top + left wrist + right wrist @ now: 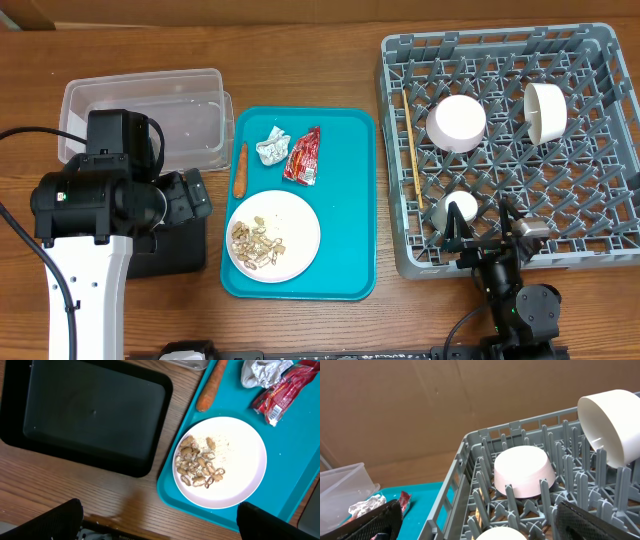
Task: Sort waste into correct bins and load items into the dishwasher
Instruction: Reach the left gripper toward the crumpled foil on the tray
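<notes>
Three camera views.
Left wrist looks down closely on the plate (242, 462); right wrist looks low across the dish rack (451, 482); overhead sees both.

A robot lab bench: wooden table (300, 60) backed by plain cardboard wall (420, 405).

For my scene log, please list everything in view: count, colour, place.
Dish rack: one, grey, right.
Bowls: two, white, in rack.
Cup: one, white, in rack.
Chopsticks: wooden, rack's left side.
Teal tray: one, centre.
Plate: one, white, on teal tray.
Food scraps: beige, on plate.
Paper ball: one, white, teal tray.
Wrapper: one, red, beside paper ball.
Carrot stick: one, orange, teal tray's left edge.
Clear tub: one, far left.
Black tray: one, near left.
Left gripper: black, open, by black tray.
Right gripper: black, open, over rack.
</notes>
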Controlling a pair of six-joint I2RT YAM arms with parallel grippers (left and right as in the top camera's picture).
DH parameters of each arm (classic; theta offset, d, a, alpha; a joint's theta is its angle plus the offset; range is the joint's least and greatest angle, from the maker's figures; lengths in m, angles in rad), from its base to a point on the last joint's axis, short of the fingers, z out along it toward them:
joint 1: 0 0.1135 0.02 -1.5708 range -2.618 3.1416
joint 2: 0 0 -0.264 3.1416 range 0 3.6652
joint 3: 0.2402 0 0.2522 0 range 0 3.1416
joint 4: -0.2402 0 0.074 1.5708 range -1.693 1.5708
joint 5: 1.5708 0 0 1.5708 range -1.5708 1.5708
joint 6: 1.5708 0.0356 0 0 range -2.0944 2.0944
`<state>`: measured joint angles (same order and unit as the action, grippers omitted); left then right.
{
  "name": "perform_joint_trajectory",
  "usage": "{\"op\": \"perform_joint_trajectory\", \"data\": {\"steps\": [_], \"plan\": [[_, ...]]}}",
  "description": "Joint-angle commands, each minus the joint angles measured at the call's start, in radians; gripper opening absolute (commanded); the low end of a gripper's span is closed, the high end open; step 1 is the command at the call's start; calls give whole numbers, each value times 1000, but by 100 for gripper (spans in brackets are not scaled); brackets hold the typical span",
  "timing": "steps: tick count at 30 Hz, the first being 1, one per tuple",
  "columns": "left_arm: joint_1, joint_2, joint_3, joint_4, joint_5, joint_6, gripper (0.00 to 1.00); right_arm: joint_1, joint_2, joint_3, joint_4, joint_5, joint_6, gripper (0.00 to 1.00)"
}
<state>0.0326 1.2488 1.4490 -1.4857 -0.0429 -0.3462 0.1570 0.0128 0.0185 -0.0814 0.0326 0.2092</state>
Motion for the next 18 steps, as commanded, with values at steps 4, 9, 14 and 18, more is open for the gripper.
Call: {"op": "perform_joint_trajectory", "data": {"steps": [4,9,14,18], "plan": [[-7,6,6,2,-17,-21,100,-5,-10,-11,2,-1,0,100],[-7,6,6,1,-16,-21,100,-5,-10,-11,2,-1,0,100],[-7,6,6,2,-16,-21,100,-5,-10,-11,2,-2,0,100],[-7,6,6,25,-13,-45,100,-5,-10,-11,2,-2,0,100]]}}
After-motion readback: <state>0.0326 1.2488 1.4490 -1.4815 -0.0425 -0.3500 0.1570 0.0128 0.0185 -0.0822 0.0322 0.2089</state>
